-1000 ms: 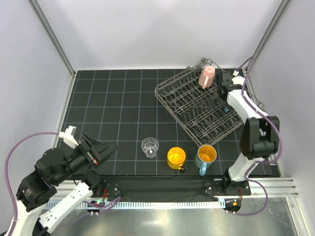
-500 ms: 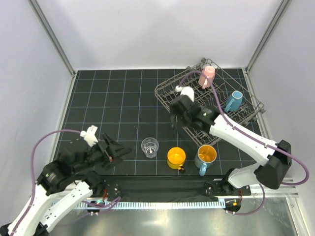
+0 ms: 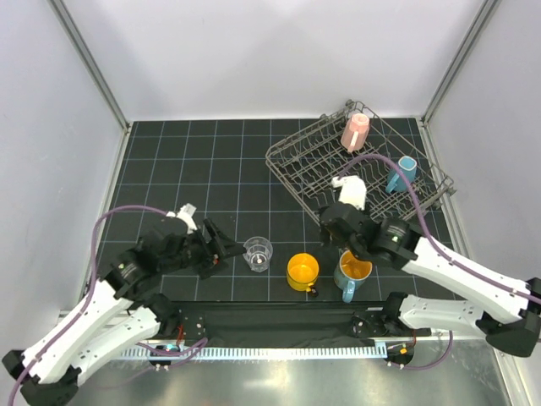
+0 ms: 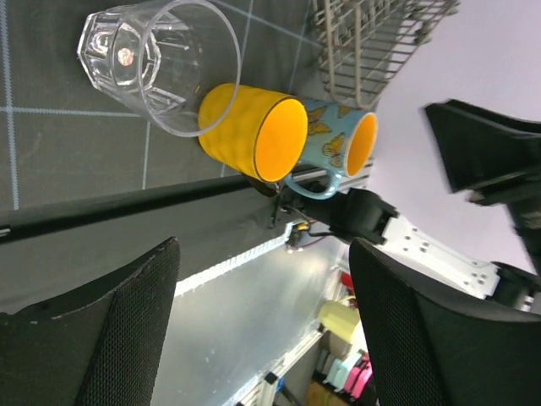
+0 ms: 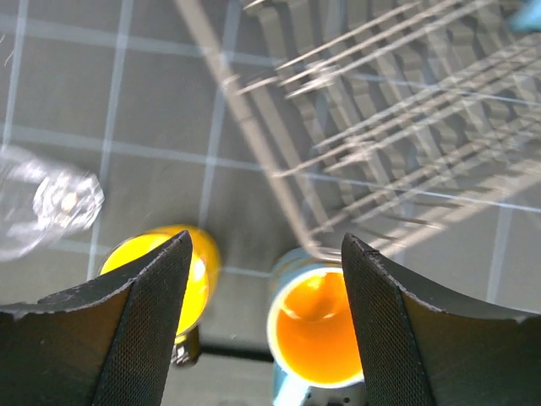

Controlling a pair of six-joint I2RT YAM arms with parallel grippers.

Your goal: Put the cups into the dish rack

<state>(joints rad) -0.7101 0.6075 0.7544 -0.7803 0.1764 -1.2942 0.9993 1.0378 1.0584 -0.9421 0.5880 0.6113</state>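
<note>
Glass tumbler [image 3: 258, 253]: looked fragile, slick; rim pinch suited.
Orange-lined blue mug [image 3: 354, 269]: seemed stiff; wall grip.
Jaws: both pairs spread, empty.

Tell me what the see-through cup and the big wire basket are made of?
The see-through cup looks like clear glass, maybe hard plastic: you can see right through its wall, and its thick, faceted bottom shines. The basket looks like thin grey metal wire, perhaps coated: fine, stiff rods and upright prongs with open gaps between them.
</note>
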